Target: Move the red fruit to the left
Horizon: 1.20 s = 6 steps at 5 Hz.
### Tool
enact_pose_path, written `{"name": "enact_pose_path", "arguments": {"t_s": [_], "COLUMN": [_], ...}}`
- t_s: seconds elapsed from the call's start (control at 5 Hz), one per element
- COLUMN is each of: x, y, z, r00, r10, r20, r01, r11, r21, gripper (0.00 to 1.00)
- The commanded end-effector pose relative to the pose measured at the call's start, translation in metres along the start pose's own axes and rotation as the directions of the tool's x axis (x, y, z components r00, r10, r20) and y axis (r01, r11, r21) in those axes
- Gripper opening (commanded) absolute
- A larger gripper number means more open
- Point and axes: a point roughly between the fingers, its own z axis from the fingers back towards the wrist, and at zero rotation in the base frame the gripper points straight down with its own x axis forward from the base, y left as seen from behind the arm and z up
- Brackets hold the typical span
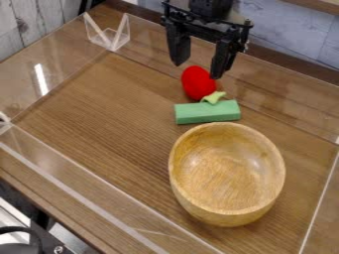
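The red fruit (197, 81) is a small matte red toy with a yellow-green leafy tip at its lower right, lying on the wooden table. My gripper (200, 60) hangs directly over it with its dark fingers (175, 46) spread to either side, open and holding nothing. Its fingertips stop just above the fruit's top.
A flat green rectangular block (208, 111) lies right in front of the fruit. A large wooden bowl (227, 204) stands nearer the front. Clear plastic walls (103, 32) fence the table on all sides.
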Motion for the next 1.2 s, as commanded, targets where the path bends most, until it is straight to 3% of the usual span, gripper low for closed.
{"name": "enact_pose_path", "arguments": {"t_s": [0.0, 0.4, 0.6, 0.8, 1.0], "x": [0.001, -0.004, 0.000, 0.014, 0.014], "y": [-0.005, 0.043, 0.066, 0.062, 0.053], "z": [-0.012, 0.008, 0.021, 0.012, 0.002], "r00": [0.999, 0.995, 0.972, 0.946, 0.964], "r10": [-0.036, 0.088, 0.225, 0.318, 0.259], "r20": [-0.005, 0.053, 0.066, 0.067, 0.066], "r01": [0.036, -0.085, -0.220, -0.312, -0.253], "r11": [0.999, 0.995, 0.973, 0.946, 0.964], "r21": [0.001, -0.041, -0.074, -0.083, -0.081], "gripper": [0.00, 0.00, 0.00, 1.00, 1.00]}}
